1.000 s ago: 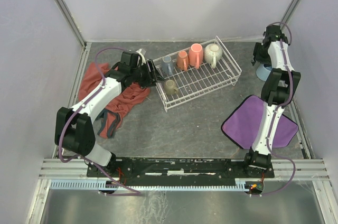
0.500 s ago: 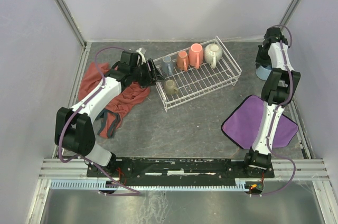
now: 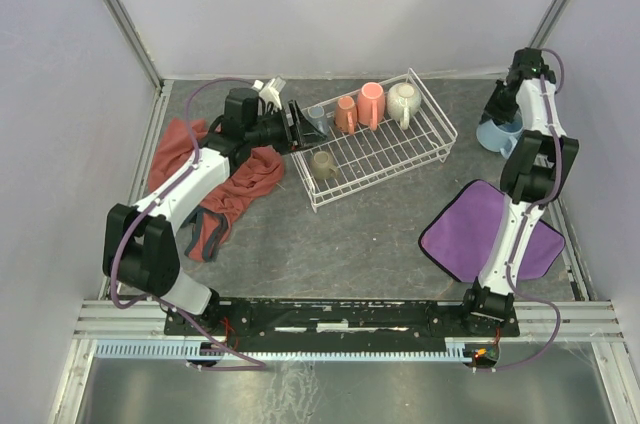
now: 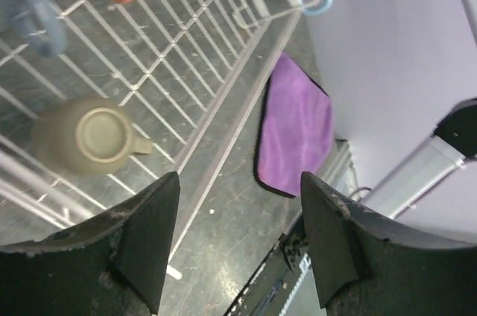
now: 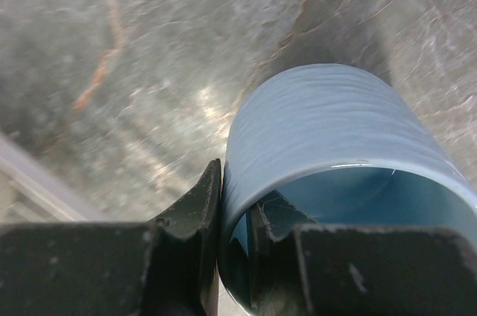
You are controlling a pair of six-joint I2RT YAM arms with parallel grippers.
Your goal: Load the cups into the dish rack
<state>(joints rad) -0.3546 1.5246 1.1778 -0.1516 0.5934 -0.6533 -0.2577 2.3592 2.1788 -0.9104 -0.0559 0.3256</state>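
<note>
Fingers (image 5: 190, 215) of the right gripper (image 5: 223, 189) clamped narrow on the wall of the light blue mug (image 5: 335, 130), one inside the rim, one outside. Solid-looking pinch. Mug parked at the far right of the table (image 3: 380, 234) in the top view, just off the right end of the dish rack (image 3: 441, 130), near it but not touching. So probably a carry to the left and slightly nearer, into the wires. Mouth of the mug facing the wrist camera, long axis running roughly away along the fingers. Can't tell whether lifted clear or resting on the table.

Left gripper (image 3: 299, 126) way over at the rack's left end, fingers spread wide, nothing between them, well apart from this mug. Closer arm by a mile: right.

View differences: right wrist gives the grip itself but only a bit of the rack's edge. Top view gives the rack, with four cups (image 3: 371, 104) in a row along its far side, the olive-green mug (image 3: 322, 165) near the left end, and bare wire toward the right. Left wrist adds the blue mug's handle peeking past the rack's right end.
</note>
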